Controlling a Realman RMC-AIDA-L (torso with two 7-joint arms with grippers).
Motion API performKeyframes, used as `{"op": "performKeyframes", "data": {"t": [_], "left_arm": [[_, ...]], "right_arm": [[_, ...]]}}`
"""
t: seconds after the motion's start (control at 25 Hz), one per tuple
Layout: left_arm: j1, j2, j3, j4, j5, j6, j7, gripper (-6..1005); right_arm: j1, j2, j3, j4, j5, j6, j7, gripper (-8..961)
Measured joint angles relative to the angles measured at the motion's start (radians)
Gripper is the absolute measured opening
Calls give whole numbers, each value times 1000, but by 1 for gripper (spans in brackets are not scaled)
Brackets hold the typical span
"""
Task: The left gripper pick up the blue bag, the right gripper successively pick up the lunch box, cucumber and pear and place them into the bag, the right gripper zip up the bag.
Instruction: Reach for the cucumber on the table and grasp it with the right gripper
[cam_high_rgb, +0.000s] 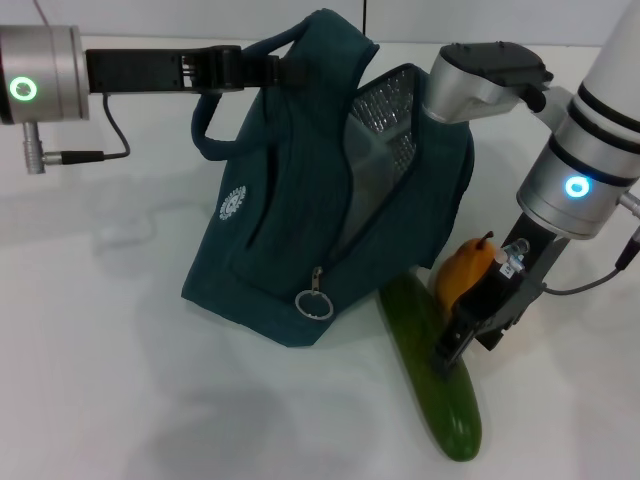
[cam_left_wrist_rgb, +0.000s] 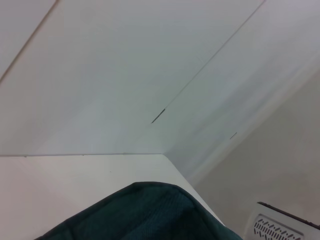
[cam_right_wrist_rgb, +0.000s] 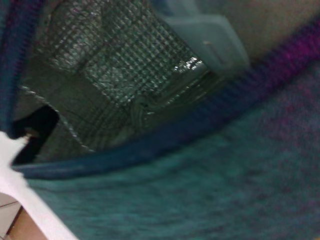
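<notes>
I am seeing the blue bag as matt woven cloth, its lining showing as shiny quilted foil. The zipper ring is gleaming like metal. The cucumber is looking glossy and smooth; the bench is showing smooth white.

blue bag centre table, cucumber before its right side, pear behind cucumber — lunch box seemingly inside bag

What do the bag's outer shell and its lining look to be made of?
The blue bag shell looks like matte woven fabric: it sags and creases softly under the left gripper. Its lining looks like silver foil, shiny with a quilted grid, though it may be metallised plastic.
</notes>
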Motion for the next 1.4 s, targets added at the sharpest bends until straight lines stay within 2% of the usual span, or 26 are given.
{"op": "performKeyframes", "data": {"t": [0.32, 1.04, 1.4], "left_arm": [[6, 6, 0, -4, -4, 0, 1, 56], [-1, -1, 0, -4, -1, 0, 4, 57], [6, -1, 0, -4, -5, 0, 5, 57]], "right_arm": [[-3, -1, -15, -8, 2, 18, -8, 781], [20, 0, -146, 0, 41, 113, -4, 773], [30, 0, -156, -9, 61, 146, -7, 770]]}}
